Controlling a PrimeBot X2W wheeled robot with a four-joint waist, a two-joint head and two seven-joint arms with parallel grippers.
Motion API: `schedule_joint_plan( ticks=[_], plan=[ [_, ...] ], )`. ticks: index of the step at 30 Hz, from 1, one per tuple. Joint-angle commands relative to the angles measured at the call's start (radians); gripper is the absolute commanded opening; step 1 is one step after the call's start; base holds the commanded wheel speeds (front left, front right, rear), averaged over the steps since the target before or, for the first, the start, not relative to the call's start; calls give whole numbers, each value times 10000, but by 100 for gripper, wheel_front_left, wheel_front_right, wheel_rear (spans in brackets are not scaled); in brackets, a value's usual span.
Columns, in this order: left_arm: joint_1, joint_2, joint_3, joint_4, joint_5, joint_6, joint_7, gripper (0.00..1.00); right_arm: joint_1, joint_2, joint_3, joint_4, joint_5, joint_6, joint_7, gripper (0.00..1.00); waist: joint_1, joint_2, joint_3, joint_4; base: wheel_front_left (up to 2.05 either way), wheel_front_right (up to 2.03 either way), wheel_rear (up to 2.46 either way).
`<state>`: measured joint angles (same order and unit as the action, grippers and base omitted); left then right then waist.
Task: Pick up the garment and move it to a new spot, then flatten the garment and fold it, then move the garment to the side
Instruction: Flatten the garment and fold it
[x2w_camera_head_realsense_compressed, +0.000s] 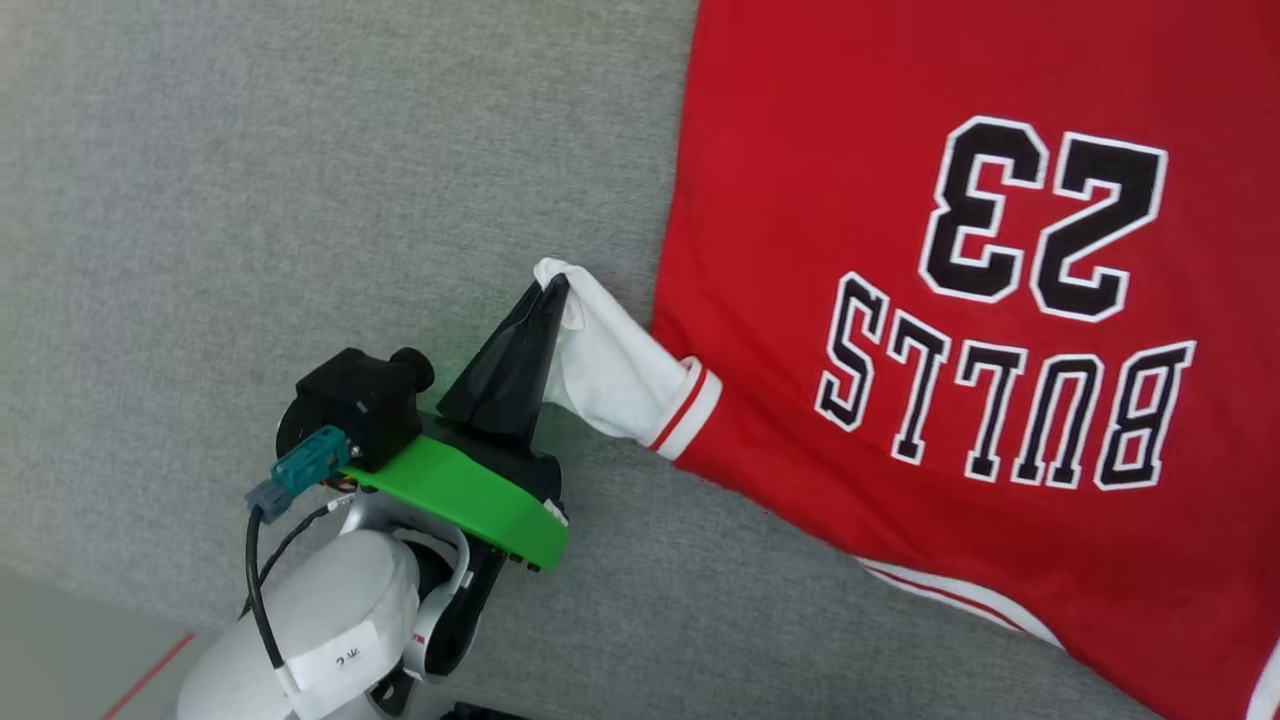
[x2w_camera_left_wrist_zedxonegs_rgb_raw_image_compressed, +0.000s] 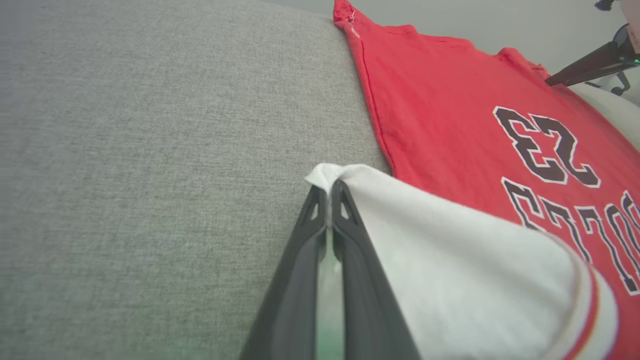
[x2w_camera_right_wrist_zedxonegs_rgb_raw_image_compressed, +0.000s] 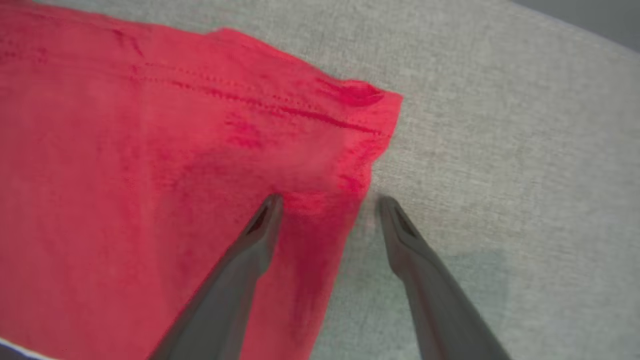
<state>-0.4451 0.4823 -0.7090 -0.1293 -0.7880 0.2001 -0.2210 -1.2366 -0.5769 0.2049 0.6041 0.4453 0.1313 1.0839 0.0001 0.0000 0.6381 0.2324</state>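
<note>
Spread on grey woven cloth surface (x2w_camera_head_realsense_compressed: 300, 150): red short-sleeved jersey T-shirt with white sleeves and black block lettering (x2w_camera_head_realsense_compressed: 950, 200), lying right of left gripper (x2w_camera_head_realsense_compressed: 553, 285). Clenched there on tip of white sleeve (x2w_camera_head_realsense_compressed: 610, 360), which is stretched left off the body. Long axis near-to-far, collar end near. At a hemmed red corner: right gripper (x2w_camera_right_wrist_zedxonegs_rgb_raw_image_compressed: 327, 202) released, straddling the side edge, one finger over cloth, one over bare surface. No obstacle seen. Probably next: draw sleeve flat leftward.

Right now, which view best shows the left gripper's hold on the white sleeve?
Left wrist view: the left gripper is shut on the white sleeve, close up. Head view shows that pinch smaller. Right wrist view shows a red corner of the garment.
</note>
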Motion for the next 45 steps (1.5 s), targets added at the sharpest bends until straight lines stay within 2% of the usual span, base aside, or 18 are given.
schedule_joint_plan(
  ticks=[1, 4, 5, 6, 7, 10, 17, 23, 28, 32, 39, 45],
  plan=[
    [-188, -31, 5, 83, 114, -4, -92, 0, 380, -32, 114, 168, 4, -6, -94, 100, -1, 0, 382, 424, 0, 0, 0],
    [-136, -66, -1, 207, 129, -22, -135, 0, 909, -189, 340, 368, 209, -6, -127, 100, -1, 0, 206, 394, 0, 0, 0],
    [-110, -58, -7, 238, 120, -35, -140, 0, 1014, -235, 387, 393, 297, -6, -107, 77, -1, 0, 149, 365, 0, 0, 0],
    [-67, -48, 11, 266, 86, -49, -150, 0, 1087, -293, 414, 385, 399, -6, -150, 17, -1, 0, 73, 320, 0, 0, 0],
    [-39, -18, 15, 299, 90, -45, -153, 0, 1101, -342, 428, 355, 453, -6, -228, 0, -1, 0, 6, 283, 0, 0, 0],
    [102, 40, 30, 447, 18, -68, -160, 0, 1088, -544, 526, 163, 505, -6, -832, 0, -1, 0, -378, 170, 0, 0, 0],
    [615, 313, 77, 770, -217, -42, -126, 0, 1285, -780, 878, -351, 1477, -6, -2254, 0, -1, 0, -1595, -257, 0, 0, 0],
    [1114, 605, 202, 856, -451, 90, -86, 0, 2351, -1778, 1610, -1520, 2739, -6, -3140, 0, -1, 0, -2484, -707, 0, 0, 0],
    [1663, 873, 363, 856, -644, 285, -108, 0, 4160, -2820, 1859, -2728, 3740, -6, -3850, 0, -1, 0, -3203, -1143, 0, 0, 0],
    [2190, 1107, 512, 783, -813, 489, -134, 0, 5798, -3278, 1712, -3438, 4174, -6, -4345, 0, -1, 0, -3722, -1551, 0, 0, 0],
    [2947, 1415, 713, 548, -1013, 830, -173, 0, 8783, -3354, 1131, -4255, 4544, -6, -4690, 0, -1, 0, -4269, -2100, 0, 0, 0],
    [3127, 1532, 738, 404, -1040, 916, -148, 0, 11215, -2959, 331, -4644, 4626, -6, -4596, 0, -1, 0, -4327, -2325, 0, 0, 0]
  ],
)
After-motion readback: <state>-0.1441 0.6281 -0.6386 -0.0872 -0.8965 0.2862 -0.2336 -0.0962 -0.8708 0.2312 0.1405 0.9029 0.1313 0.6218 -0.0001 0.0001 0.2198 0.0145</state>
